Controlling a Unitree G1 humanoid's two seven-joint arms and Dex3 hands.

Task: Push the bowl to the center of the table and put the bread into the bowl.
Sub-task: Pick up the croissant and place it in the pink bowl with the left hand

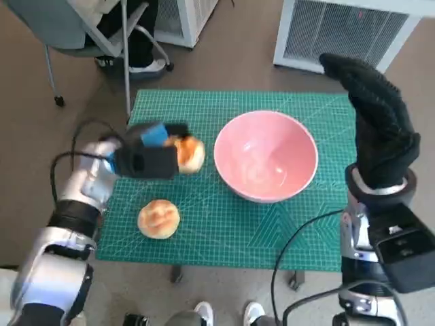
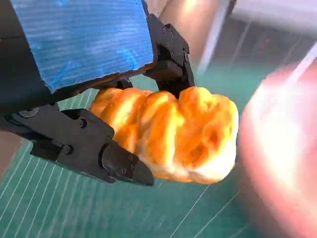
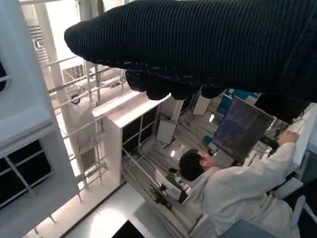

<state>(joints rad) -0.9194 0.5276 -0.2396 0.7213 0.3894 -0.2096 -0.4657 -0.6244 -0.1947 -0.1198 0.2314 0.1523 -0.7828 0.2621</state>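
- Two bread rolls: my left hand [image 1: 151, 157] is clamped around one roll [image 1: 189, 154], lifted off the mat; in the left wrist view its black fingers [image 2: 121, 166] press both sides of that roll [image 2: 171, 134].
- The second roll [image 1: 158, 218] lies on the green cutting mat [image 1: 224, 234], just below my left hand, toward me.
- One pink bowl [image 1: 266, 155], with nothing in it, sits just beyond the held roll on the side away from my left forearm; nothing stands between them.
- My right hand [image 1: 377, 129] is raised off to the right of the bowl, holding nothing, fingers straight and close together.
- Beyond the table: a white grille unit [image 1: 340, 30], a chair leg [image 1: 126, 58], and a person in white [image 3: 233, 186] in the right wrist view.
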